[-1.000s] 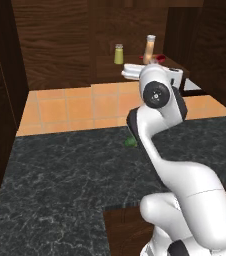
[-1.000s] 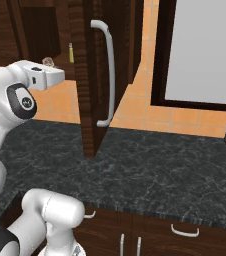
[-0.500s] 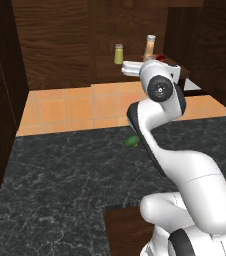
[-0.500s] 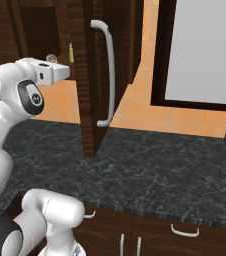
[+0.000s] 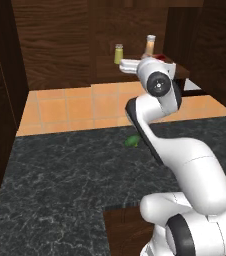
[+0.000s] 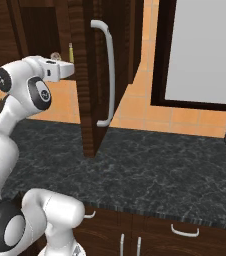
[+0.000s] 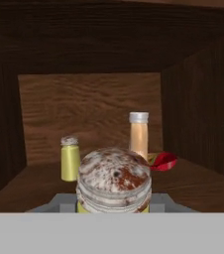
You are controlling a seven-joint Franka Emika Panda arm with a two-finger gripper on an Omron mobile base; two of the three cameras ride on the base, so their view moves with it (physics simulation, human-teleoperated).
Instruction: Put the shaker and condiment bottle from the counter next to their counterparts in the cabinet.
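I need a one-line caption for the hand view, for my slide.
Pincer carries a shaker toward the cabinet shelf, where its twin and the peach bottle stand.

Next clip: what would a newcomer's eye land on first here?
In the hand view, the mottled silvery cap of a yellow-green shaker looms at the bottom, clamped in the gripper. Behind it, on the dark wood cabinet shelf, stand a matching small yellow-green shaker on the left and a slim peach-orange bottle with a white cap on the right, with a red bottle lying beside it.

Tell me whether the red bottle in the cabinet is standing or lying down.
Lying down: the red bottle rests on its side on the shelf board, beside the upright peach bottle.
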